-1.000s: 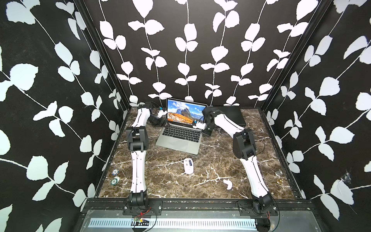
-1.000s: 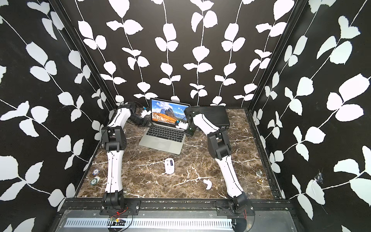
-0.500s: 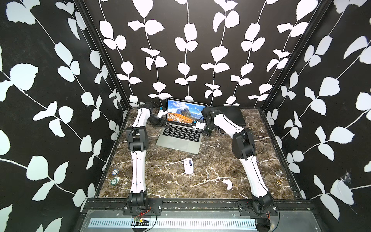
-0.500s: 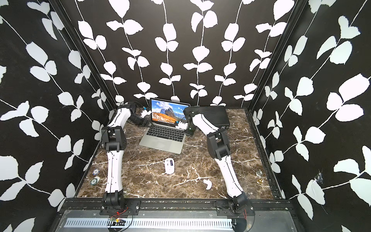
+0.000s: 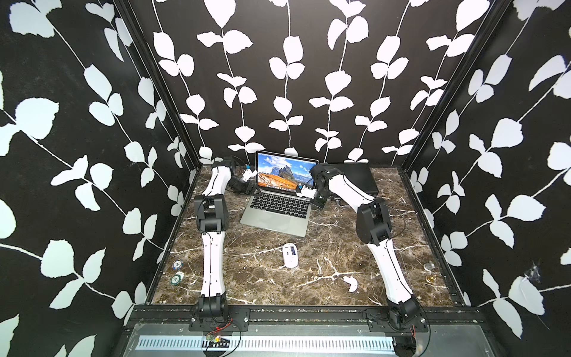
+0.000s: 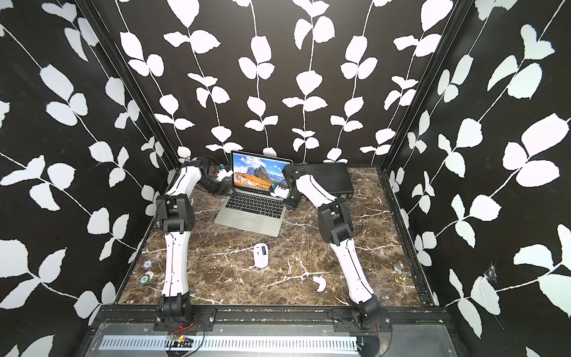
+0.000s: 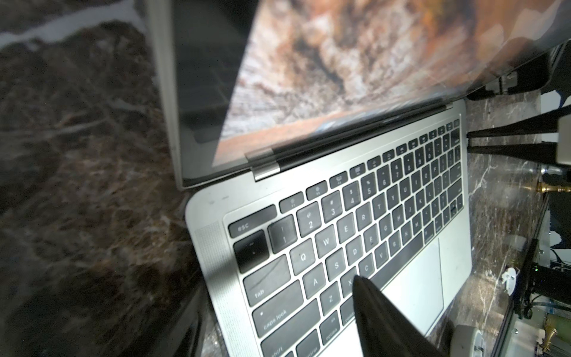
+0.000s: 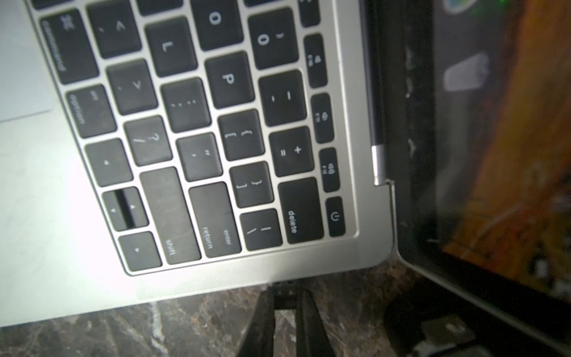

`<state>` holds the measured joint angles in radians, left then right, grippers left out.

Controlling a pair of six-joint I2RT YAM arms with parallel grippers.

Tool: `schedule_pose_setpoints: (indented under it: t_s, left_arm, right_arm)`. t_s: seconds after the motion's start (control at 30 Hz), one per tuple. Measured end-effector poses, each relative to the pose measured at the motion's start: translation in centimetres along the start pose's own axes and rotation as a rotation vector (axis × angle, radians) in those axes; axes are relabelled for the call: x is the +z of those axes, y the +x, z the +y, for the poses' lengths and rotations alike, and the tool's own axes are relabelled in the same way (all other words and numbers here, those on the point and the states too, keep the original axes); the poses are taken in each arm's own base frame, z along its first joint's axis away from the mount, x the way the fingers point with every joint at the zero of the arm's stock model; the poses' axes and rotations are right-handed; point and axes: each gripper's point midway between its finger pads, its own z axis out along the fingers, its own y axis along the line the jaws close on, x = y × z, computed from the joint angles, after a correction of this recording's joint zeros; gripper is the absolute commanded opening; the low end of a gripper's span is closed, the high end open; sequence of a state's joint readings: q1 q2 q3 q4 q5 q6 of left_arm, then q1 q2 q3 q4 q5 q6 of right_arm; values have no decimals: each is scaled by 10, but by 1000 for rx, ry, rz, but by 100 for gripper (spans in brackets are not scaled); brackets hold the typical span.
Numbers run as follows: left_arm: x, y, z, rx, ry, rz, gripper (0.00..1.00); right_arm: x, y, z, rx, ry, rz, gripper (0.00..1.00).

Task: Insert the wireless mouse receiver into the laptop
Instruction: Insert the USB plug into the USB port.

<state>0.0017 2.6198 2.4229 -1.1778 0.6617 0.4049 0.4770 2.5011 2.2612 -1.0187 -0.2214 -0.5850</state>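
The silver laptop [image 5: 276,210] stands open at the back of the table, its screen showing the mountain picture. My right gripper [image 8: 285,290] is shut on the small black receiver [image 8: 285,297], whose front end touches the laptop's right side edge [image 8: 278,276] near the hinge corner. My left gripper [image 7: 278,296] is open and straddles the laptop's left edge, with one finger [image 7: 374,312] over the keys. In both top views the white wireless mouse [image 5: 290,255] [image 6: 261,255] lies on the table in front of the laptop.
A loose white curved cover piece [image 5: 351,282] lies right of the mouse. A flat black case [image 5: 358,177] sits behind my right arm. Two poker chips [image 5: 176,272] lie at the left edge, and small metal pieces [image 5: 429,272] at the right edge.
My right arm has shifted very slightly toward the back beside the laptop. Both grippers' jaws stand as before, and the left arm is still.
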Motion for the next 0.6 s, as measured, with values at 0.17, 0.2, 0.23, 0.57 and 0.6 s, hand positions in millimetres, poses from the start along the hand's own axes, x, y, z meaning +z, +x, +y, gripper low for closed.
schedule_pose_setpoints:
  t_s: [0.17,0.2,0.23,0.57,0.6]
  left_arm:
    - [0,0,0,0,0,0,75]
    - [0,0,0,0,0,0,75]
    - [0,0,0,0,0,0,75]
    - [0,0,0,5,1,0,75]
    - [0,0,0,6,1,0,75]
  right_arm:
    - [0,0,0,37,-8,-6,0]
    - [1,1,0,35,-6,-4,0]
    - [2,1,0,33,-3,-2,0]
    - [7,2,0,-42,61,-5,0]
    - [7,2,0,-41,62,-4,0]
